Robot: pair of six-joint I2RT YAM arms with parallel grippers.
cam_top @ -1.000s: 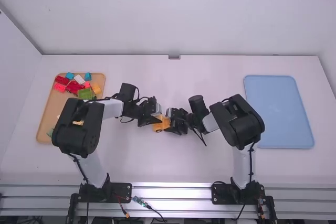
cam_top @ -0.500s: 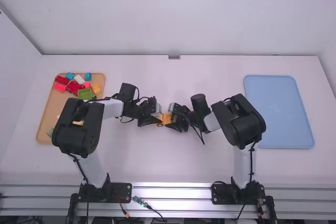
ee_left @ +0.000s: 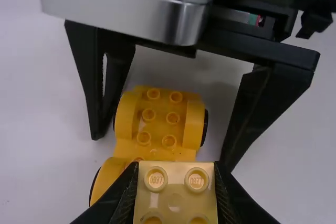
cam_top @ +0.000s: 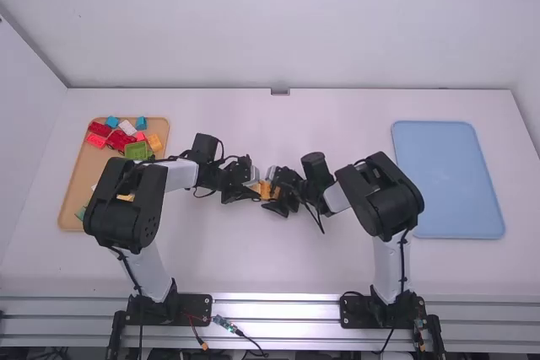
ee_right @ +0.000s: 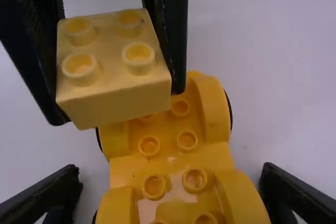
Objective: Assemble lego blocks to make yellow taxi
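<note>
In the high view my left gripper [cam_top: 246, 189] and right gripper [cam_top: 277, 195] meet near mid-table, with the yellow wheeled base [cam_top: 265, 190] between them. In the left wrist view my left gripper [ee_left: 176, 170] is shut on a light yellow two-by-two block [ee_left: 176, 201], studs showing. The base [ee_left: 157, 129] lies beyond it, between the spread fingers of the right gripper. From the right wrist view, the block [ee_right: 113, 85] hangs tilted over the base's far end, and my right gripper [ee_right: 170, 184] stands open around the near end of the base [ee_right: 173, 160], with gaps on both sides.
A tan tray [cam_top: 78, 187] at the left holds red [cam_top: 121, 139], green [cam_top: 137, 151], blue, white and yellow blocks. An unfilled blue tray [cam_top: 447, 179] lies at the right of the white table [cam_top: 253, 263].
My right gripper moved slightly right, then a little back to the left, and the visible part of the yellow base changed with it. The left arm has kept still.
</note>
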